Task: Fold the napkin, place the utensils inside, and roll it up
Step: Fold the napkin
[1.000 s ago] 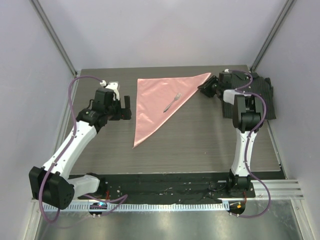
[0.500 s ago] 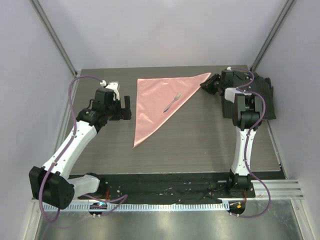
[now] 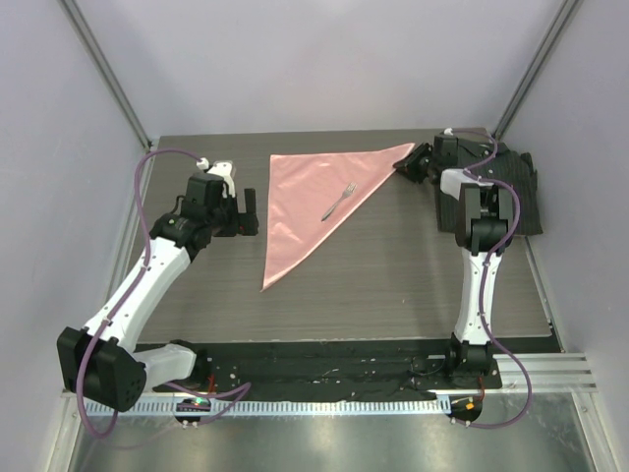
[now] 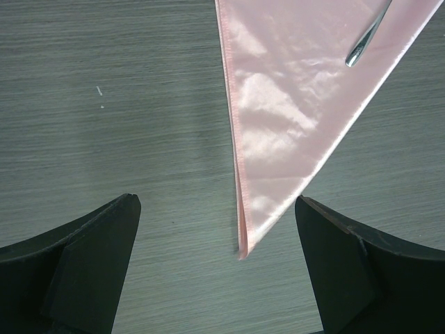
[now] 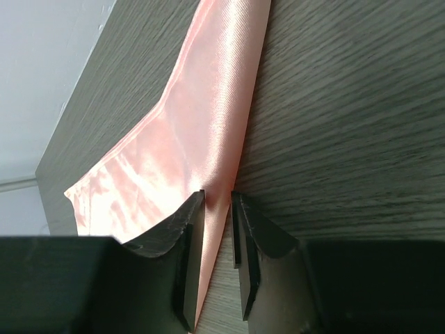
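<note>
The salmon-pink napkin (image 3: pixel 313 192) lies folded into a triangle on the table. The small silver fork (image 3: pixel 339 201) lies on it near the long folded edge. My right gripper (image 3: pixel 405 165) is low at the napkin's right corner. In the right wrist view its jaws (image 5: pixel 218 198) stand a narrow gap apart with the corner of the napkin (image 5: pixel 208 104) flat between them. My left gripper (image 3: pixel 247 211) is open and empty, left of the napkin. In the left wrist view (image 4: pixel 216 205) the napkin's near tip (image 4: pixel 278 125) and the fork's handle end (image 4: pixel 365 43) show.
A dark folded shirt (image 3: pixel 519 187) lies at the right edge of the grey wood table (image 3: pixel 393 275), behind my right arm. Walls close in the table on the left, back and right.
My right gripper has moved slightly at the napkin's right corner. The left arm, napkin and fork have not moved.
</note>
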Motion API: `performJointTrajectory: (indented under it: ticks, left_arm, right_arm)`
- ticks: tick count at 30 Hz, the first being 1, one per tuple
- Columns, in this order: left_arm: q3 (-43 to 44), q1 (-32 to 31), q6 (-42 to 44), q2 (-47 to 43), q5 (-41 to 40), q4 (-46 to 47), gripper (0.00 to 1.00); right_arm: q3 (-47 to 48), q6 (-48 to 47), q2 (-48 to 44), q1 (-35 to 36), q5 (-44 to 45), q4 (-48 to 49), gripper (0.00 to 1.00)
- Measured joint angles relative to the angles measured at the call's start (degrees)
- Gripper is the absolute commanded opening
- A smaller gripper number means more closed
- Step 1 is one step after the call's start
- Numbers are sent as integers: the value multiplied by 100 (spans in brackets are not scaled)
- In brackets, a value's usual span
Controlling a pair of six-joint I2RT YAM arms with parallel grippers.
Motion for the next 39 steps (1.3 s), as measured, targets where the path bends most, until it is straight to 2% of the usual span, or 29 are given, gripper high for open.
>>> performJointTrajectory:
  ticks: [4,7,11,14,15,25,39]
  left_arm:
    - [0,0,0,0,0,0,100]
    - [0,0,0,0,0,0,100]
    - [0,0,2,0,2,0,100]
    - [0,2,4,0,2,2,100]
    - [0,0,7,0,2,2,100]
    - [0,0,24,-79,2,2,100]
    - [0,0,22,-299,7,4,100]
  right_arm:
    - [52,-92,17,0,20,-98,25]
    - [63,-149,20,0,24,-125,26]
    - [72,-195,22,0,11,-138,17]
    - [70,-192,59,-7,-70,-116,7]
    - [70,-192,74,-9,-101,-96,1]
    - [-90,-173,118,-9,-306,302,1]
    - [-2865,52,-1515,455,273,1292,1]
